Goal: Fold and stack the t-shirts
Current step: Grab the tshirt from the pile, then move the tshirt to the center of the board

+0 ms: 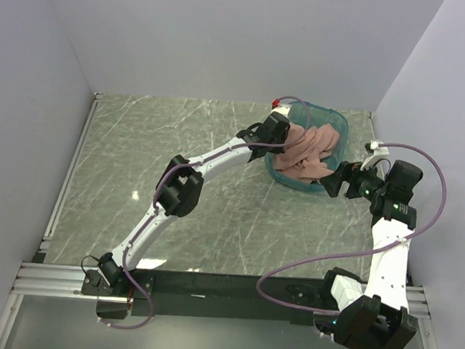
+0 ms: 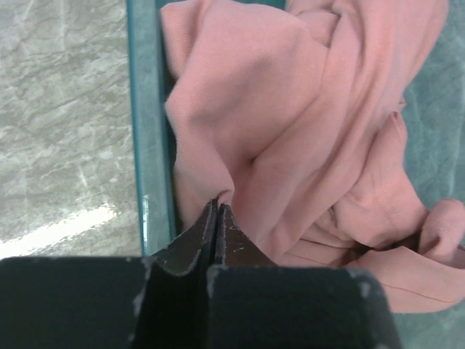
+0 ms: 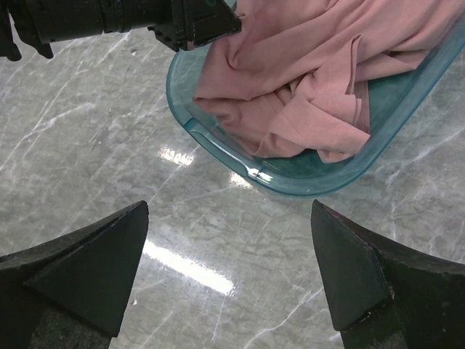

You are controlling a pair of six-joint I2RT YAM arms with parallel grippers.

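Note:
A crumpled salmon-pink t-shirt (image 1: 310, 152) lies in the teal tub (image 1: 338, 120) at the back right of the table. My left gripper (image 1: 288, 138) reaches over the tub's left rim. In the left wrist view its jaws are pressed together, and the left gripper (image 2: 218, 206) pinches a fold of the t-shirt (image 2: 290, 109) at its tips, just inside the tub wall (image 2: 149, 145). My right gripper (image 3: 229, 209) hangs open over bare table, just in front of the tub (image 3: 305, 182), with nothing between its fingers. The t-shirt lies in the tub beyond it.
The tub sits close to the right wall and the back wall. Marble tabletop (image 1: 179, 139) stretches to the left and front of it. The left arm's wrist (image 3: 109, 18) crosses the top left of the right wrist view.

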